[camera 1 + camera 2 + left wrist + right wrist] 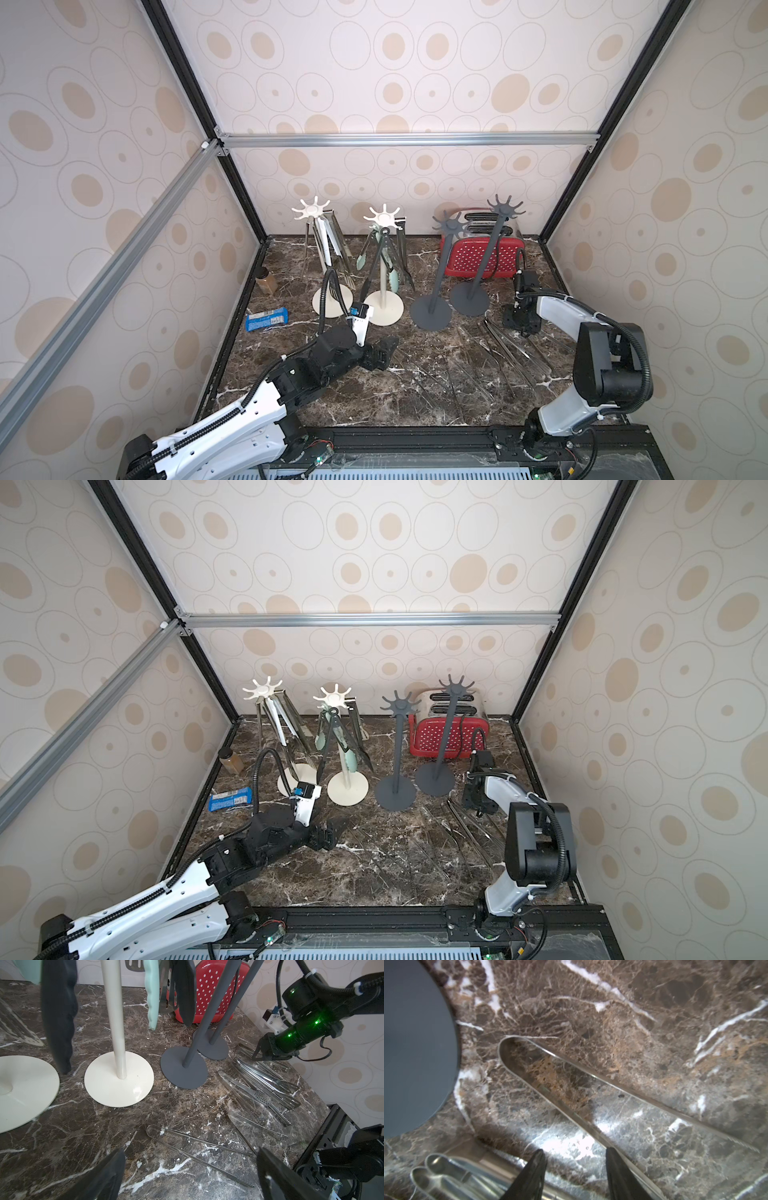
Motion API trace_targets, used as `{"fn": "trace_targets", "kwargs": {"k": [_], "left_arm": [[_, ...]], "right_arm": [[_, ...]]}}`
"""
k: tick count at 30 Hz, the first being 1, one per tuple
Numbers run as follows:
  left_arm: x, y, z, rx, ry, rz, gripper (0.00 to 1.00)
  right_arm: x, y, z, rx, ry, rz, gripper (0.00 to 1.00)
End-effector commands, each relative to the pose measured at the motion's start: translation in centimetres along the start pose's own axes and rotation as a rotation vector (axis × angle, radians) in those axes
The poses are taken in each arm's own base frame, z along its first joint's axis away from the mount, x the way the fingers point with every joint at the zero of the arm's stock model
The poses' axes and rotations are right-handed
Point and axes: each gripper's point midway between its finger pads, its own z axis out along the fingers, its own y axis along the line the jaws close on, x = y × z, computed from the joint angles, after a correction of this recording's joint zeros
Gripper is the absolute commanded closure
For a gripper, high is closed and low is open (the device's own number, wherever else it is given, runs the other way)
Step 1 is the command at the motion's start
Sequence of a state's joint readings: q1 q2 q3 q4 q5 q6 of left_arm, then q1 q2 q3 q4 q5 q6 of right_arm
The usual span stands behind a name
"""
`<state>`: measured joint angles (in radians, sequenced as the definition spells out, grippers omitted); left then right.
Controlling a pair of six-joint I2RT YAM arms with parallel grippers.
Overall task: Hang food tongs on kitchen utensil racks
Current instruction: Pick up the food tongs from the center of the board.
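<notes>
Right wrist: glossy U-bent steel tongs (544,1089)

There were two cream-white utensil racks (385,309) and two dark grey utensil racks (431,314), one red toaster (482,257), one brown spice jar (266,280) and one blue packet (267,319). The loose steel tongs (259,1078) on the table (374,395) overlapped too much to count.

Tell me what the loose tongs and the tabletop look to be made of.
The loose tongs: polished steel by the look, mirror-bright, reflecting the stone. The tabletop: glossy dark brown marble with white veins, or a marble-look surface; the pictures cannot settle which.
</notes>
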<state>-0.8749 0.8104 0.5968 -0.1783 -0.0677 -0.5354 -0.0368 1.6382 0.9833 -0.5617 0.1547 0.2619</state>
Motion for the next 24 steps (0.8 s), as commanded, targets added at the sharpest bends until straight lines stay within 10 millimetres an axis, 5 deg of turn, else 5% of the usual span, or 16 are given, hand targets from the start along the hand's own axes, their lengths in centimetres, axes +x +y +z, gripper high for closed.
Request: {"fn": "trace_targets", "kwargs": {"k": [1, 14, 24], "left_arm": [[-0.6, 0.1, 0.2, -0.008, -0.021, -0.027, 0.02], [-0.4, 0.4, 0.9, -0.025, -0.017, -0.038, 0.02], [-0.4, 0.8, 1.0, -0.049, -0.025, -0.046, 0.02]], "right_arm": [[-0.4, 0.1, 0.5, -0.025, 0.036, -0.036, 0.54], [-2.3, -4.0, 2.9, -0.024, 0.049, 0.075, 0.6], [-3.3, -4.9, 4.0, -0.039, 0.045, 0.088, 0.77]]}}
